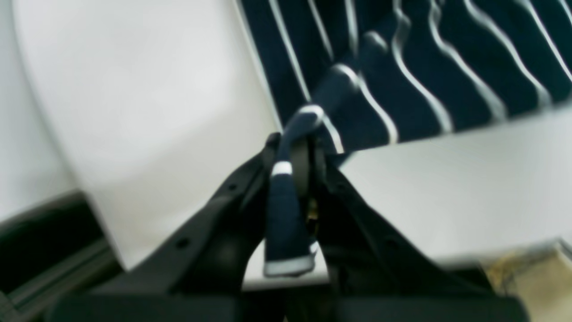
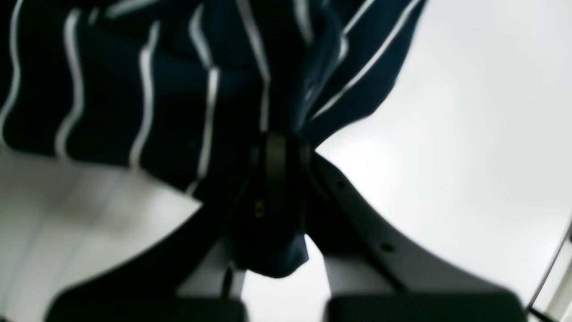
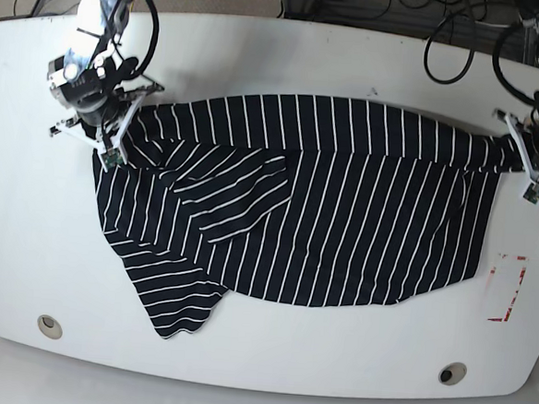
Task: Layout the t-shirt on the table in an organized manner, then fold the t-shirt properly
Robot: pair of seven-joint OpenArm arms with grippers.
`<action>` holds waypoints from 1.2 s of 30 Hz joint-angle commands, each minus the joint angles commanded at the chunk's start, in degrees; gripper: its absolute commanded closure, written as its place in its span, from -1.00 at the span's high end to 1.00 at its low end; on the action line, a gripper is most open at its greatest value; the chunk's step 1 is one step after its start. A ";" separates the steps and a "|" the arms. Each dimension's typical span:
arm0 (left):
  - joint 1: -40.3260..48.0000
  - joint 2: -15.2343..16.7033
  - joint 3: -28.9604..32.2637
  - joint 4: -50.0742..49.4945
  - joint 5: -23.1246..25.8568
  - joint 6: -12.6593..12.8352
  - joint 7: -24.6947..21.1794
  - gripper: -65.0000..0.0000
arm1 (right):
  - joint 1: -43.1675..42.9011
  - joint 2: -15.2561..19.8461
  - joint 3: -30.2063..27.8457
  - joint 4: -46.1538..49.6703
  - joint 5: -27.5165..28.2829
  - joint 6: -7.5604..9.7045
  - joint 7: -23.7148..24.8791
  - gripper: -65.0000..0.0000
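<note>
The shirt [image 3: 306,214] lies spread across the middle of the white surface [image 3: 280,55], its long top edge pulled into a fairly straight line between the two arms. The body is mostly flat on the base view's right half. Toward that view's left a fold of cloth lies over the body in a slanted flap, and a pointed piece trails down toward the near edge, ending close to the left grommet [image 3: 49,325].

The left gripper [image 1: 297,165], on the base view's right, has its jaws closed on a bunched corner of the shirt; in the left wrist view a narrow rolled strip of striped cloth runs between the jaws and hangs out behind them, ending in a white band. The cloth beyond the jaws runs down toward the rest of the shirt.

The right gripper [image 2: 277,179], on the base view's left, likewise has its jaws clamped on the shirt. In the right wrist view dark cloth gathers into the jaws, and a small dark lobe of it pokes out behind them. The view is blurred, so the exact part of the shirt it holds cannot be told.

A red-and-white tape rectangle [image 3: 507,288] sits on the surface just beyond the shirt's edge on the base view's right, apart from the cloth. A second grommet [image 3: 452,373] lies near the front edge below it.
</note>
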 joint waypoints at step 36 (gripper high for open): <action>-76.36 0.09 20.66 -26.81 -0.26 6.29 -2.46 -1.00 | 61.98 18.29 -25.32 -0.97 0.44 0.00 -13.54 -0.99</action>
